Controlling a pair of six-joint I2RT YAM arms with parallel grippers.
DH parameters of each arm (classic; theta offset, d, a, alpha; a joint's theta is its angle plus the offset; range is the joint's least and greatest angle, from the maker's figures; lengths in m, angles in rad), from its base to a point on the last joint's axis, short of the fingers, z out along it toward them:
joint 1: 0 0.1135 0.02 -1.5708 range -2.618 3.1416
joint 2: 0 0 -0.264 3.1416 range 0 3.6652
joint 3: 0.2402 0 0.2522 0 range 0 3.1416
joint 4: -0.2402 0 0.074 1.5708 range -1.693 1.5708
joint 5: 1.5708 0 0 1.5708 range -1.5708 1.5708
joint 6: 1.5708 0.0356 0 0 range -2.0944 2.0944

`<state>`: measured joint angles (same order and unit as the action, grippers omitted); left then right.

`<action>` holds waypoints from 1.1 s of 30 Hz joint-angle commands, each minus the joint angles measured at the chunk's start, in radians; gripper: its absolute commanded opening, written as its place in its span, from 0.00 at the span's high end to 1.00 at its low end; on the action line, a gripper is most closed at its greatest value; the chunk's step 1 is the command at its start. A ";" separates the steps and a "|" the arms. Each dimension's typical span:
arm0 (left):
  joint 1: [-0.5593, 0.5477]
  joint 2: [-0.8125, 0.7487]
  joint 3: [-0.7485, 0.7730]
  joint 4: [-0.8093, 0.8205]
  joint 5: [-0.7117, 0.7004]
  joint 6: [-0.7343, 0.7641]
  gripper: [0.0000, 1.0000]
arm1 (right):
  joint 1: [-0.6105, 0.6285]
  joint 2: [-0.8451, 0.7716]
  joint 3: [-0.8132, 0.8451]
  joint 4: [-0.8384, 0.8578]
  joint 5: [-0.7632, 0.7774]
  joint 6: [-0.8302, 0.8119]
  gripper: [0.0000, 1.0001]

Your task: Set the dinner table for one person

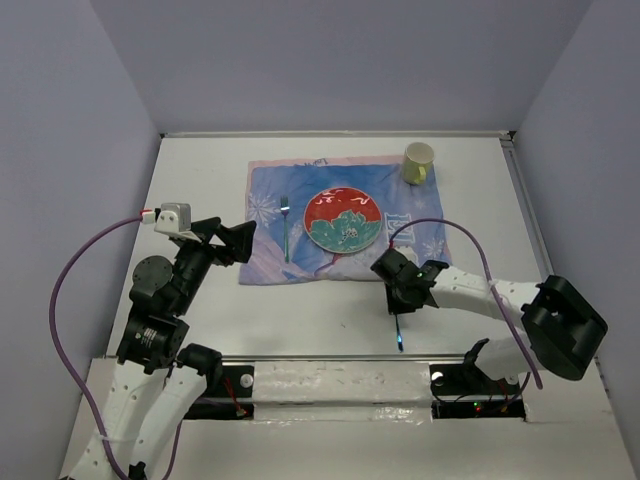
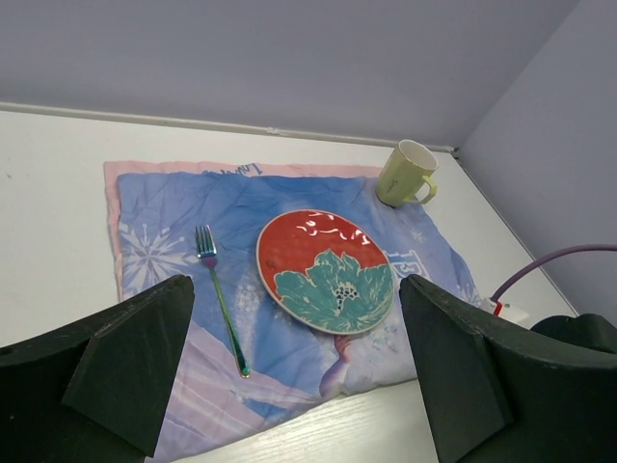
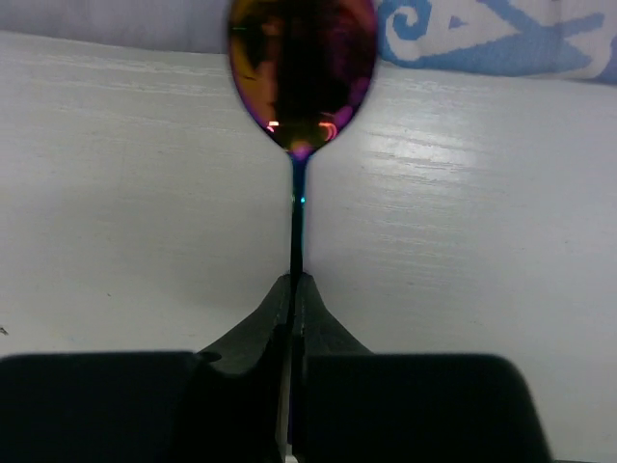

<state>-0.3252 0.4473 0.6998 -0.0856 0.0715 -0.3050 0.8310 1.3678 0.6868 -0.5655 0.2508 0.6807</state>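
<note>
R gripper (image 3: 294,294) is closed on the thin handle of an iridescent spoon (image 3: 301,72), fingers pinched tight w/ the handle between them. The spoon bowl points far, toward the mat edge. From the top view the handle tail sticks out on the near side of the gripper, over bare tabletop. Can't tell if the spoon touches the surface.

L gripper (image 1: 235,232) is wide open, nothing between the fingers (image 2: 135,357), sitting at the near-left corner of the mat and aimed across it.

Dinner table (image 1: 200,170): white matte top, fills most of the view btwn the arm bases and the far wall. On it, toward the far middle, lies a blue snowflake cloth mat (image 1: 265,200), a bit wrinkled.

On the mat:
- red plate w/ teal flower (image 1: 343,220), approx centre
- fork (image 1: 285,228) left of the plate, apart from it, tines pointing far
- pale yellow-green mug (image 1: 418,162) upright at the far-right corner, handle toward the near side.
</note>
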 commanded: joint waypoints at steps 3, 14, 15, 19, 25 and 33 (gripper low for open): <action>0.005 0.002 -0.006 0.060 0.027 0.001 0.01 | -0.004 -0.005 0.033 0.001 -0.027 -0.021 1.00; 0.005 0.004 -0.008 0.060 0.031 0.003 0.01 | -0.137 -0.144 0.256 -0.020 0.125 -0.248 1.00; 0.005 0.004 -0.008 0.060 0.030 0.003 0.01 | -0.182 -0.110 0.282 0.018 0.108 -0.286 1.00; 0.005 0.007 -0.008 0.056 0.027 0.004 0.01 | -0.322 0.116 0.448 0.119 0.019 -0.414 1.00; 0.002 0.005 -0.006 0.057 0.033 0.006 0.01 | -0.452 0.347 0.672 0.138 -0.056 -0.478 1.00; -0.008 0.021 -0.005 0.055 0.033 0.010 0.01 | -0.497 0.527 0.790 0.142 -0.130 -0.461 1.00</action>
<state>-0.3271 0.4530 0.6998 -0.0853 0.0795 -0.3046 0.3511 1.8622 1.4132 -0.4557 0.1768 0.2333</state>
